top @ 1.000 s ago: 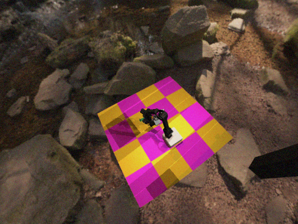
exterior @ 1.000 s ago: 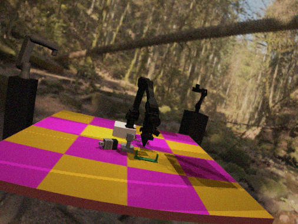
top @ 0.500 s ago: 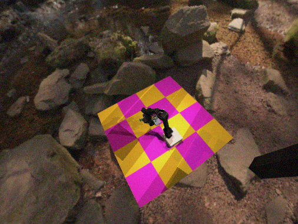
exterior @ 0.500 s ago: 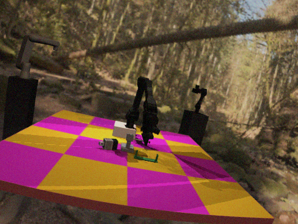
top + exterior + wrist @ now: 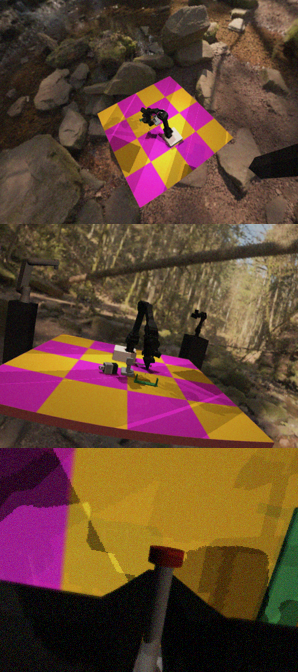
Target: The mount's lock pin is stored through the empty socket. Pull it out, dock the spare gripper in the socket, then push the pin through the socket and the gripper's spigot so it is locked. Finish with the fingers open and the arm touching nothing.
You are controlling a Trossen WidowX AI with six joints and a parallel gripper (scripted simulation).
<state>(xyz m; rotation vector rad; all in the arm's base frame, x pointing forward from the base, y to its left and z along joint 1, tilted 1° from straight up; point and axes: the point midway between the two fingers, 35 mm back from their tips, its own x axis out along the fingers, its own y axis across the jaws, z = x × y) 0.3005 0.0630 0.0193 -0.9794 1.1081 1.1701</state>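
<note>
Wrist view: my jaws (image 5: pixel 148 368) grip the red-headed grey metal lock pin (image 5: pixel 164 598), apparently already out of the grey upright mount (image 5: pixel 129 366). Beside the mount, the grey-and-black block-shaped spare gripper (image 5: pixel 110 368) lies undocked; docking and locking remain.

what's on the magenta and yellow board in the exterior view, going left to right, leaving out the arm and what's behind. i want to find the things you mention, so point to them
Grey and black block with prongs (image 5: pixel 109 368) → grey upright mount (image 5: pixel 128 368) → green bracket with raised ends (image 5: pixel 146 383).
</note>
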